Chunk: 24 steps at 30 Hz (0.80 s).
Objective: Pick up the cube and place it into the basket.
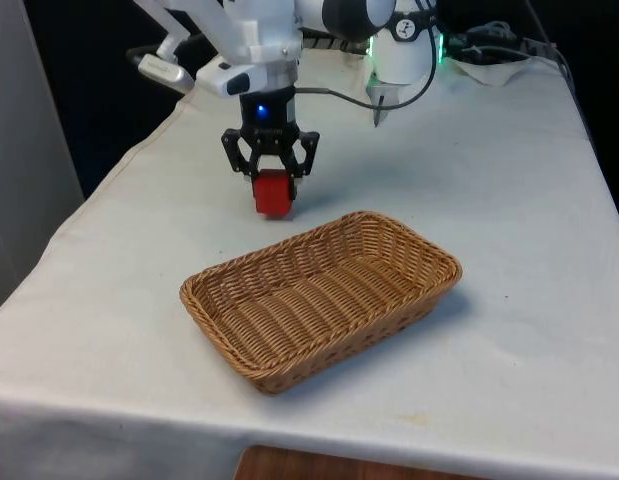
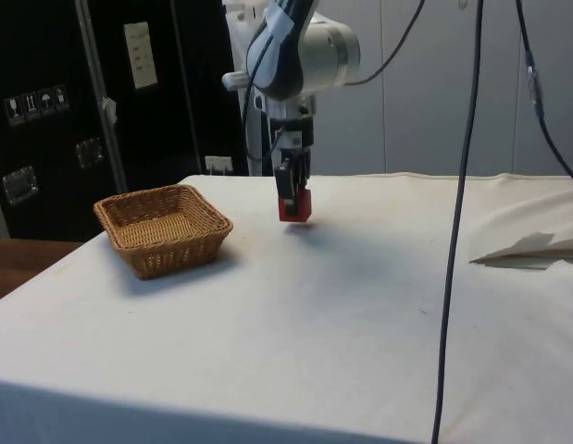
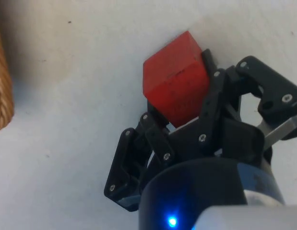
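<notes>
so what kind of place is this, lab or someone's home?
Most likely a lab or test bench, not a home. A table under a white cloth holds just a wicker basket and a red cube in the arm's pincer, with dark equipment cabinets and hanging cables behind.

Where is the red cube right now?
The red cube is held in the gripper, its jaws shut on it. In the front view it hangs just above the white cloth, behind the wicker basket, not yet over it.
</notes>
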{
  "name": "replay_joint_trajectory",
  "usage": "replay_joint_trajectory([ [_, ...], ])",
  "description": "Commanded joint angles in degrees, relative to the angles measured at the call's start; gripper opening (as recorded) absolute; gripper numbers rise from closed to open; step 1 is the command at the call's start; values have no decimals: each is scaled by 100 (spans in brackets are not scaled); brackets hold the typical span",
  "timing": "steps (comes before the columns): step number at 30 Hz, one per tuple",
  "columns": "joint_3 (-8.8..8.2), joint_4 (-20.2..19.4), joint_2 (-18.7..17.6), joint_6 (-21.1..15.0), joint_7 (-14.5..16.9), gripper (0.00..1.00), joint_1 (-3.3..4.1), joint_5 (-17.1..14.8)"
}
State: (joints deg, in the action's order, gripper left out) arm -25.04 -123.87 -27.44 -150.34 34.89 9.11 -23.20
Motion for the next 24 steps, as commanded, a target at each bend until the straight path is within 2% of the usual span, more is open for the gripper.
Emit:
replay_joint_trajectory([
  [1,-74,0,46,80,-92,0,57,80],
  [2,-11,0,40,46,-11,0,6,6],
  [3,-80,17,74,115,-109,0,69,92],
  [9,-74,160,195,292,-286,0,115,166],
  [10,-17,155,195,241,-201,0,57,86],
  [11,-74,195,201,321,-321,0,126,178],
  [19,-74,504,235,590,-550,0,218,218],
  [20,-11,481,223,521,-435,0,149,120],
  [21,-69,539,235,613,-573,0,223,218],
  [24,-57,688,241,733,-665,0,258,218],
])
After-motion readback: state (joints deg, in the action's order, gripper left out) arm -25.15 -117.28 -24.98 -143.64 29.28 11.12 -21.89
